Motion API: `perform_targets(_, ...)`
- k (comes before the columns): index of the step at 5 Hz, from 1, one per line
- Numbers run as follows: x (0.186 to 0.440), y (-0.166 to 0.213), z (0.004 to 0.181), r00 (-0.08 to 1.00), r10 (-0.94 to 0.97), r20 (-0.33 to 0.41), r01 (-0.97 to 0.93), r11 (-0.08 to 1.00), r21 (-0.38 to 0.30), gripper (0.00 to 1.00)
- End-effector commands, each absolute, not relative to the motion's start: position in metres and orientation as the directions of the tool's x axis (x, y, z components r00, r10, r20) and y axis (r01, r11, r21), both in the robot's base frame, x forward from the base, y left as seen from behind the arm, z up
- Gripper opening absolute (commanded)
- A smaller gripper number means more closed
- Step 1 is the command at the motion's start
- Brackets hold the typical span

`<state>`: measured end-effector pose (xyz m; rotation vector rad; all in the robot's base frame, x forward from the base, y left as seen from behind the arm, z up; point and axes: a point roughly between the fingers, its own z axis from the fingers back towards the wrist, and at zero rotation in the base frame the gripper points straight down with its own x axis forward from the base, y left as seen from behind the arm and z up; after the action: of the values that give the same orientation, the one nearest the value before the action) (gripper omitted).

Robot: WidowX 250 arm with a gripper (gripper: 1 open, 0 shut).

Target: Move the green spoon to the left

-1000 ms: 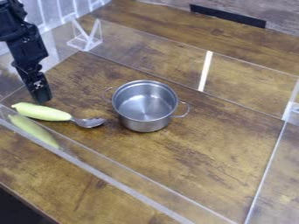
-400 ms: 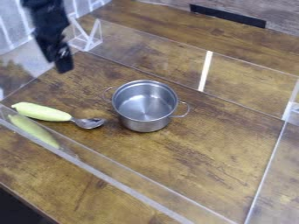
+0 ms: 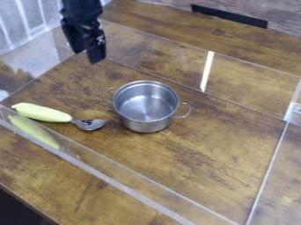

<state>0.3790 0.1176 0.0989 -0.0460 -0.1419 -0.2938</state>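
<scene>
My pincer [image 3: 90, 44] hangs released and empty over the far left of the bench [image 3: 223, 167], pointing down, well apart from everything. The green spoon [image 3: 53, 115] lies flat near the left edge, its silver bowl turned toward the steel pot [image 3: 146, 105] just beside it. With its handle clear of the pot, I judge a grasp from above is easy.

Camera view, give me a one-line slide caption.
Green spoon lies left of the steel pot; gripper hangs empty above the table.
</scene>
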Motion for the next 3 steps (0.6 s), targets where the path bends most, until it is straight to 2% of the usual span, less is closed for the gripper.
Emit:
perform_targets(1, 0.392, 0.106, 0.124, 0.932, -0.300, 0.201, 0.301, 0.953, 0.025, 1.00)
perform_targets(2, 0.400, 0.099, 0.124, 0.932, -0.301, 0.201, 0.299, 0.953, 0.040, 1.00)
perform_targets(3, 0.404, 0.091, 0.110, 0.947, -0.246, 0.204, 0.242, 0.969, 0.047, 1.00)
